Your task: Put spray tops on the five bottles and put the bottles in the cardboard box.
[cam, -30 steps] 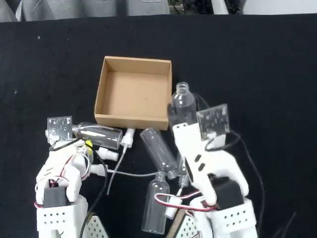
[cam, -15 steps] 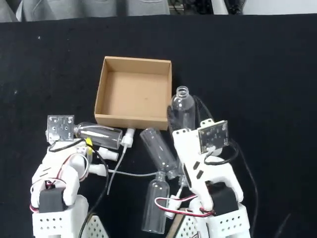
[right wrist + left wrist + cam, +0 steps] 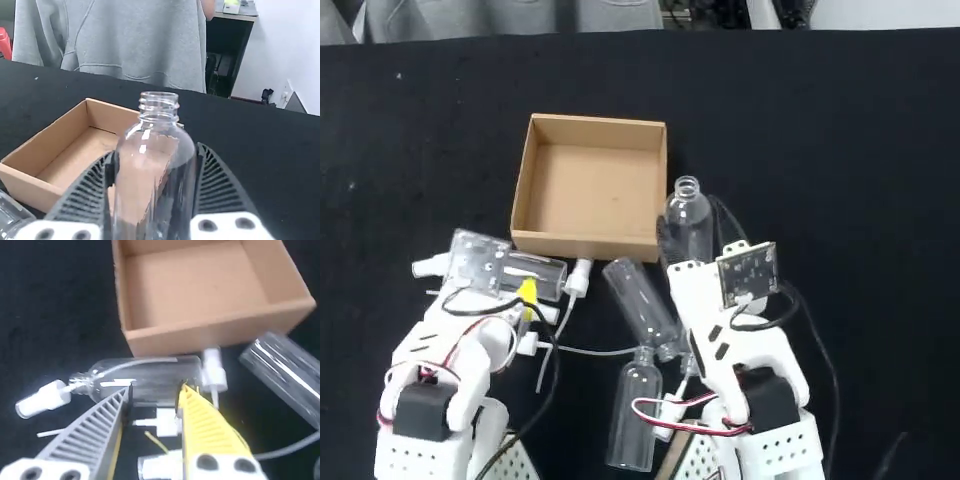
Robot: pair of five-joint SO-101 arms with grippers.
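Observation:
My right gripper (image 3: 152,200) is shut on an upright clear bottle (image 3: 152,160) with an open neck, held just off the right corner of the cardboard box (image 3: 30,177); in the high view this bottle (image 3: 688,212) stands beside the box (image 3: 585,243). My left gripper (image 3: 154,392) is open, its grey and yellow fingers above a lying bottle (image 3: 145,377) that carries a white spray top (image 3: 37,401). That bottle (image 3: 546,276) lies along the box's front wall (image 3: 200,337), under the left gripper (image 3: 520,292).
Two more open bottles (image 3: 285,375) lie between the arms (image 3: 640,300) (image 3: 632,415); one shows beside the box. Loose spray tops with long tubes (image 3: 578,277) (image 3: 542,312) (image 3: 212,372) (image 3: 167,421) lie in front of the box. The box holds nothing.
The left arm has swung right and forward over the lying bottle, whose spray top now shows at the left. The right arm pulled back slightly with its bottle, then held still.

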